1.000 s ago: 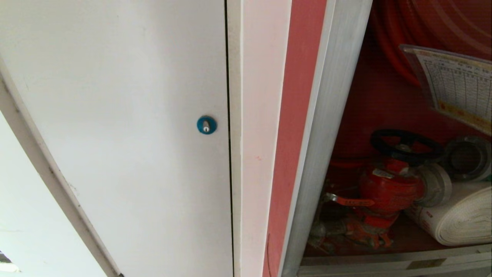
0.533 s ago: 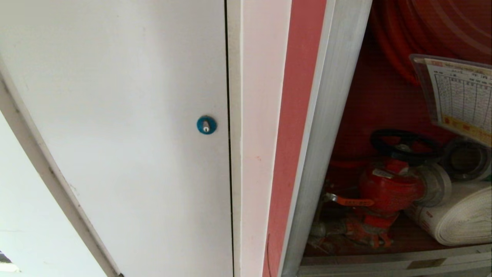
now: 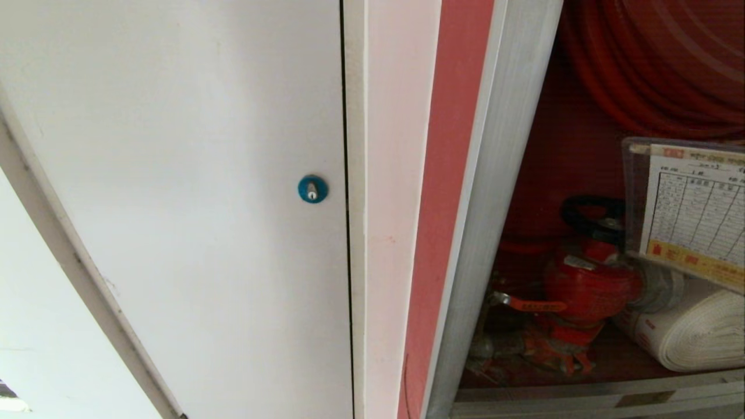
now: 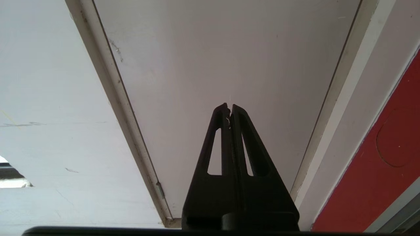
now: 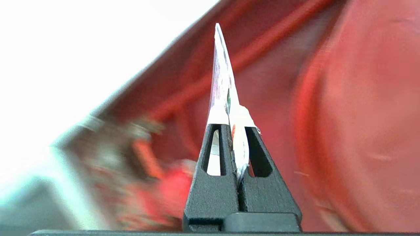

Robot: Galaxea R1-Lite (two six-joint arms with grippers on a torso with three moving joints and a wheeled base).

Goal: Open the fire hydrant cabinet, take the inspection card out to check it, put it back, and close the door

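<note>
The fire hydrant cabinet (image 3: 495, 203) stands open on the right of the head view, silver frame around a red inside. The inspection card (image 3: 689, 215), a white grid sheet with a yellow bottom strip, hangs at the right edge in front of the black handwheel (image 3: 591, 216). In the right wrist view my right gripper (image 5: 232, 126) is shut on the card (image 5: 221, 72), which shows edge-on between the fingers. My left gripper (image 4: 229, 106) is shut and empty, parked facing a white panel. The cabinet's door is out of view.
A white door with a blue round lock (image 3: 312, 189) fills the left of the head view. Inside the cabinet are the red hose reel (image 3: 657, 64), the red valve (image 3: 588, 285) and a white rolled hose (image 3: 692, 334). A silver sill (image 3: 582, 398) runs along the bottom.
The card has come down and turned more upright in the head view, and now covers part of the handwheel and the metal coupling. The left arm has not moved.
</note>
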